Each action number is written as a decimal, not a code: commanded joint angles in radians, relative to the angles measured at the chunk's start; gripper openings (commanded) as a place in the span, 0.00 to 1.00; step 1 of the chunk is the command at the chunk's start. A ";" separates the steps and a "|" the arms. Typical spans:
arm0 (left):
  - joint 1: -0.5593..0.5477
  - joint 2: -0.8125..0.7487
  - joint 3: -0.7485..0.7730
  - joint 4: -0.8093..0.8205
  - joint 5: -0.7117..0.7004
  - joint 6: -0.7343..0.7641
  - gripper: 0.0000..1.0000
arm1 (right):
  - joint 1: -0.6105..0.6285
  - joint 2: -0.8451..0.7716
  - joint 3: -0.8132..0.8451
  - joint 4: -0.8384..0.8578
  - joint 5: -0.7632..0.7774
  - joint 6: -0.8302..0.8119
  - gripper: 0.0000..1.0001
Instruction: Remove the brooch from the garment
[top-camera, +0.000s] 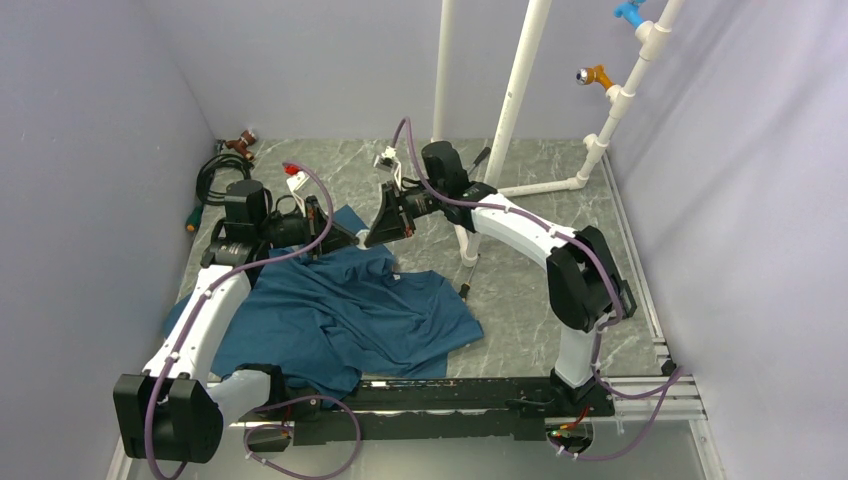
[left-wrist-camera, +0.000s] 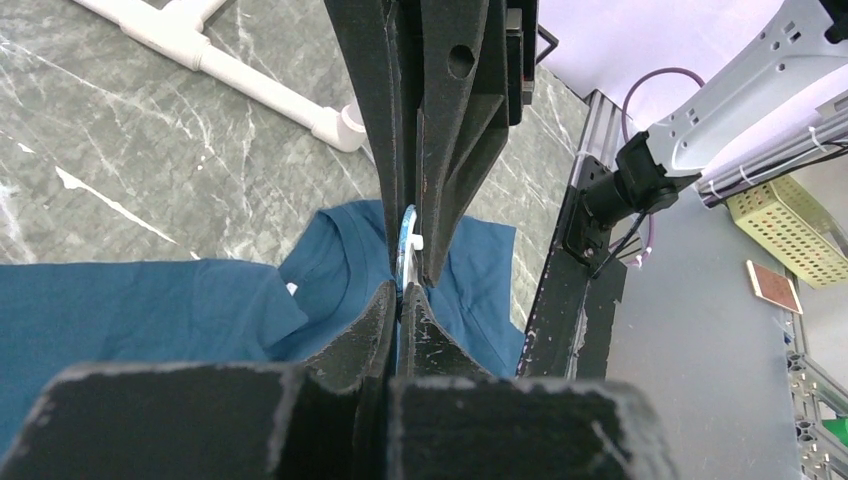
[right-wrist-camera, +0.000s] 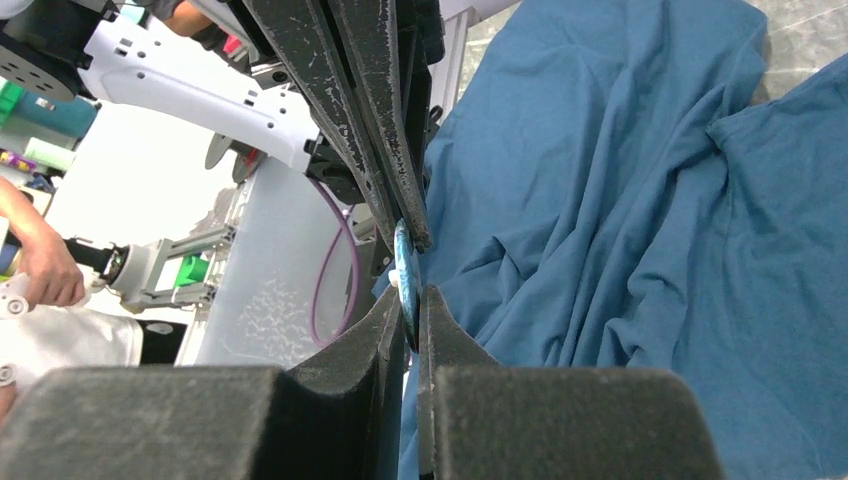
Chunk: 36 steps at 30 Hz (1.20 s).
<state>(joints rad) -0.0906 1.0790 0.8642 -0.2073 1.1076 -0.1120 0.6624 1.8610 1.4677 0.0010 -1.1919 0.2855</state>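
The dark teal garment (top-camera: 340, 310) lies crumpled on the marble table, below the grippers. My left gripper (top-camera: 352, 240) and right gripper (top-camera: 372, 236) meet tip to tip above its far edge. The brooch (right-wrist-camera: 403, 265) shows edge-on as a thin whitish-blue disc. In the right wrist view, my right gripper (right-wrist-camera: 408, 297) is shut on the brooch. In the left wrist view, my left gripper (left-wrist-camera: 400, 297) is shut on the brooch (left-wrist-camera: 408, 240) too. The brooch's face is hidden.
A white PVC pipe frame (top-camera: 515, 100) stands at the back right, with one pipe lying along the floor (top-camera: 545, 186). Coiled black cables (top-camera: 215, 180) and a small brown tap (top-camera: 240, 143) lie at the back left. A black rail (top-camera: 450, 395) runs along the near edge.
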 joint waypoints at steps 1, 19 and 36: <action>-0.031 -0.044 0.049 0.018 0.099 0.011 0.00 | -0.010 0.034 0.031 0.027 0.073 0.031 0.03; -0.010 -0.080 -0.026 0.135 0.051 -0.117 0.00 | -0.070 0.005 -0.117 0.329 0.075 0.246 0.01; 0.034 -0.064 -0.083 0.319 0.022 -0.305 0.00 | -0.099 -0.037 -0.192 0.415 0.137 0.285 0.04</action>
<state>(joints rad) -0.0746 1.0531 0.7742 0.0212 1.0527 -0.3523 0.6304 1.8305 1.3003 0.3939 -1.1404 0.5583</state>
